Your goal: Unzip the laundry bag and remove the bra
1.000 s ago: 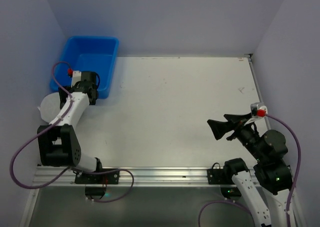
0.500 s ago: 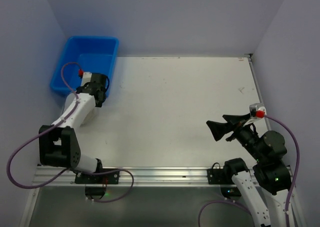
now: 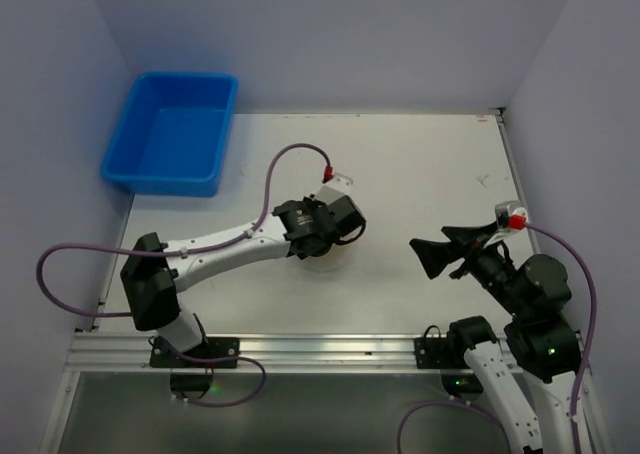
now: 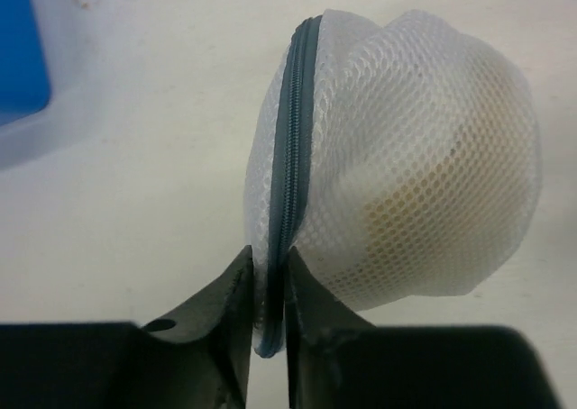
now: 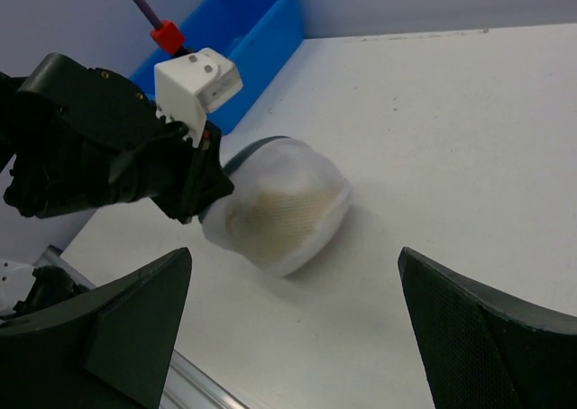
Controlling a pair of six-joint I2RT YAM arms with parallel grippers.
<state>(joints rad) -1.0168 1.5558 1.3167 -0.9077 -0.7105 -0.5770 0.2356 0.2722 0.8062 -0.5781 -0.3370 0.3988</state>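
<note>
Left hand (image 4: 268, 278) is pinched narrow on the zip seam (image 4: 290, 157) of the laundry bag (image 4: 406, 184), mid-worktop (image 3: 420, 164); zip looks closed. Right hand (image 3: 424, 256) wide, empty, near right. Hold the pinch firm and find the zip pull, which isn't visible.

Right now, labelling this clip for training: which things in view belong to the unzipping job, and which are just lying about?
Job: laundry bag; its dark zip; tan shape inside the mesh, probably the bra; left end effector, shut on the zip edge; right end effector, open.
Lying about: blue tub, far left.
</note>
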